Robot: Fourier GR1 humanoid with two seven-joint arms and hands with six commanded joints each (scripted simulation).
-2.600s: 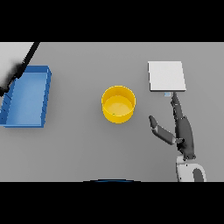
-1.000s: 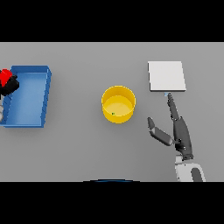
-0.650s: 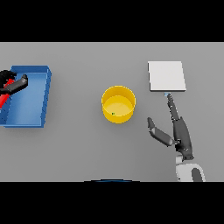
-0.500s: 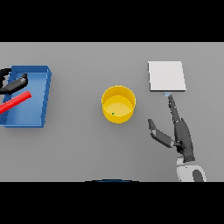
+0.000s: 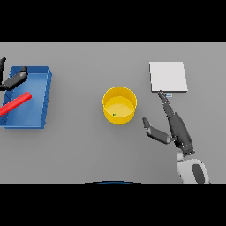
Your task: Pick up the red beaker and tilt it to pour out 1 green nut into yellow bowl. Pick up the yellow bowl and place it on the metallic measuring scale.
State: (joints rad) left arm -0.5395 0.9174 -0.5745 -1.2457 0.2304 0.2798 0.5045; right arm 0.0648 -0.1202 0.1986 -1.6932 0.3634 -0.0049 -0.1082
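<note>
Yellow marks the bowl (image 5: 119,105), which stands upright near the middle of the grey surface (image 5: 88,145), apart from everything else, with a small green nut (image 5: 114,115) lying inside on its floor toward the near-left wall. The red beaker (image 5: 15,103) lies tilted over the blue tray (image 5: 40,99) by the surface's left edge, its far end running out of view at the left. The left hand (image 5: 13,80) shows at that same edge above the tray's far-left corner, its dark fingers spread and released, just apart from the beaker rather than around it. Toward the far right side of the surface sits the flat, pale metallic measuring scale (image 5: 167,76). The right hand (image 5: 174,128) reaches in from the near right edge, open, fingers straight and pointing at the scale's near edge, thumb spread out toward the bowl, holding nothing.
</note>
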